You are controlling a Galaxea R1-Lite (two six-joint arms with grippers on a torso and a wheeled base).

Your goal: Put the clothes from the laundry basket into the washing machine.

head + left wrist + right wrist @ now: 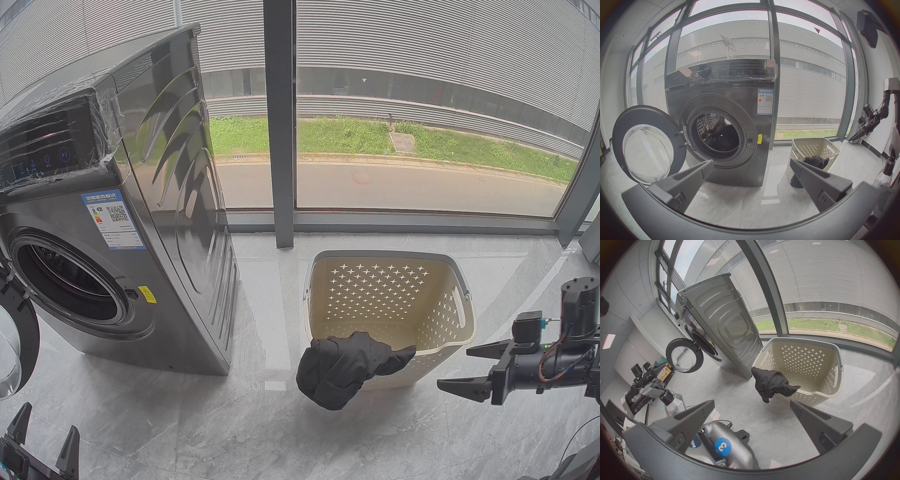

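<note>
**A:** While the right tool (pixel 454 369) hangs with its fingers spread apart, where is the clothing?

**B:** At its 9 o'clock, well apart from it. A black garment (pixel 340 369) is draped over the near rim of the laundry basket (pixel 387 255), partly hanging down outside toward the floor.

**A:** And the left tool (pixel 49 419)?

**B:** Its fingers are apart too, low at the basket's 8 o'clock. The washing machine (pixel 175 219) stands at the basket's 9 o'clock, with its door (pixel 19 331) swung open.

**A:** Any writing?

**B:** A blue-and-white label (pixel 112 219) with a square code, and a small yellow sticker (pixel 147 294) beside the opening. The print is too small to read.
</note>
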